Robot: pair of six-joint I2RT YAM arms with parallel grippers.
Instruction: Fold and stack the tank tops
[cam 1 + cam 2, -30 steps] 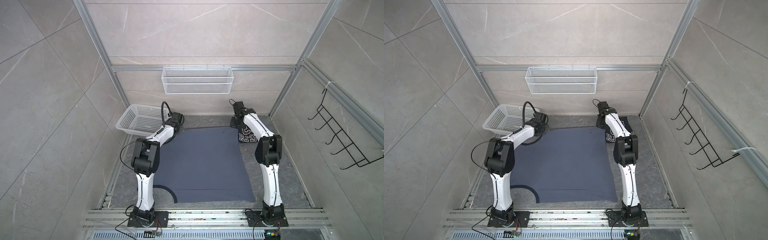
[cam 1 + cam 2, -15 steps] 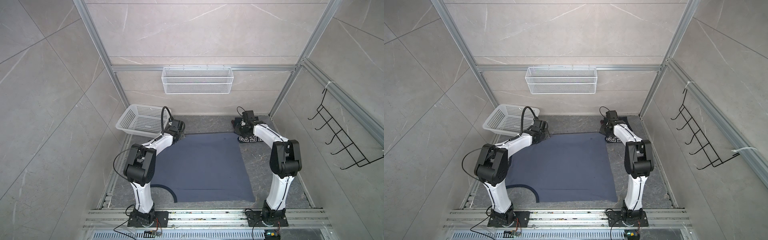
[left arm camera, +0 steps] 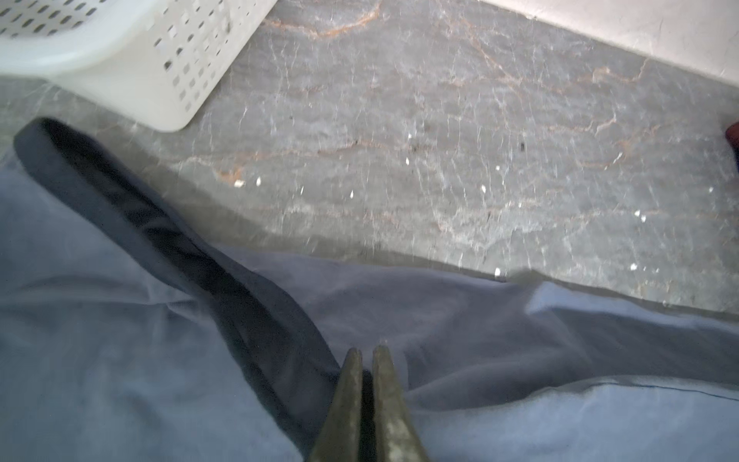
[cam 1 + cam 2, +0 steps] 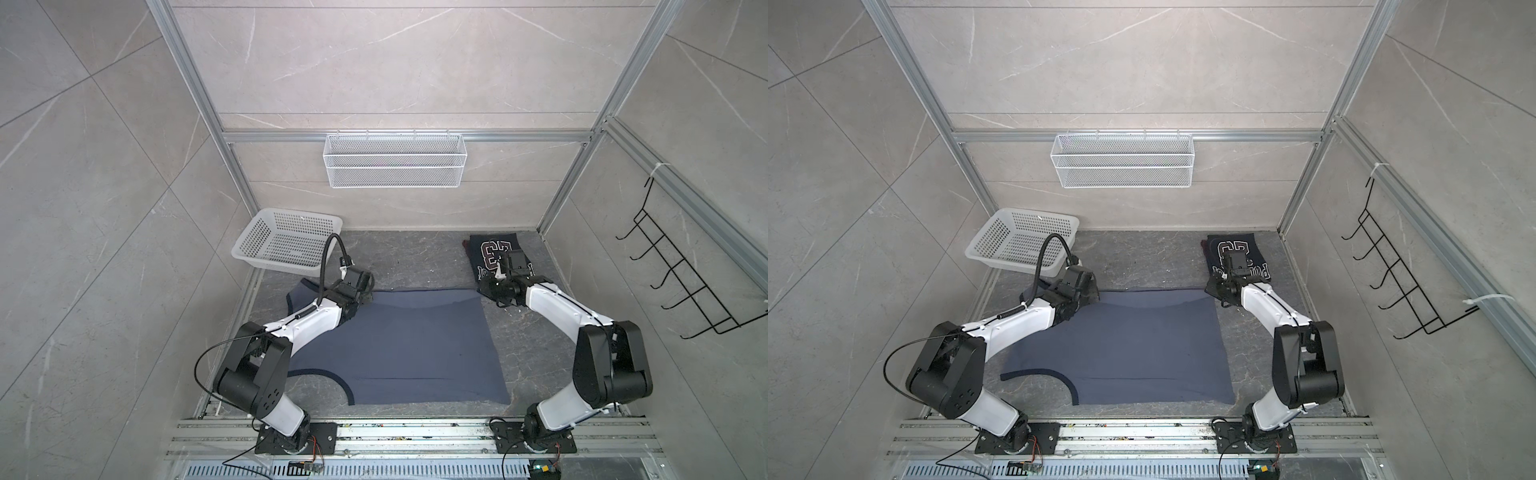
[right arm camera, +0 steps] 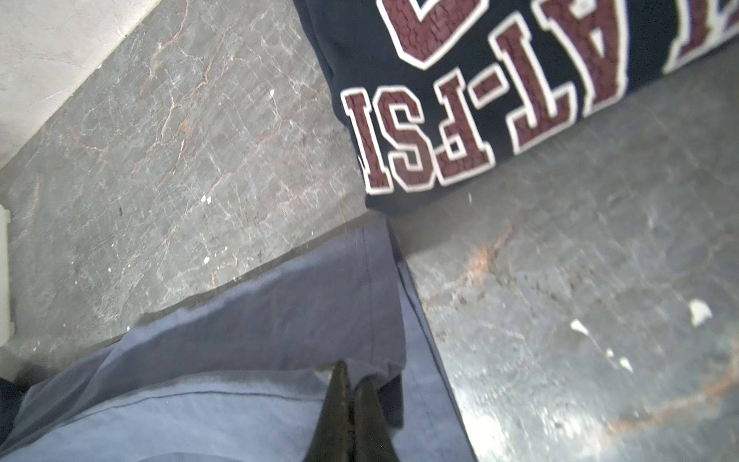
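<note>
Now drawn back toward the arm bases, the left gripper (image 3: pixel 367 354) and right gripper (image 5: pixel 348 374) stay pinched on the far edge of the blue-grey tank top (image 4: pixel 399 345), flat on the table (image 4: pixel 415 257); 1 folded navy tank top (image 4: pixel 490 249) lies just beyond, so releasing seems next

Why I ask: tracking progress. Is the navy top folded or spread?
Folded: the navy top lies as a compact rectangle at the back right, much smaller than the spread-out blue-grey top.
</note>
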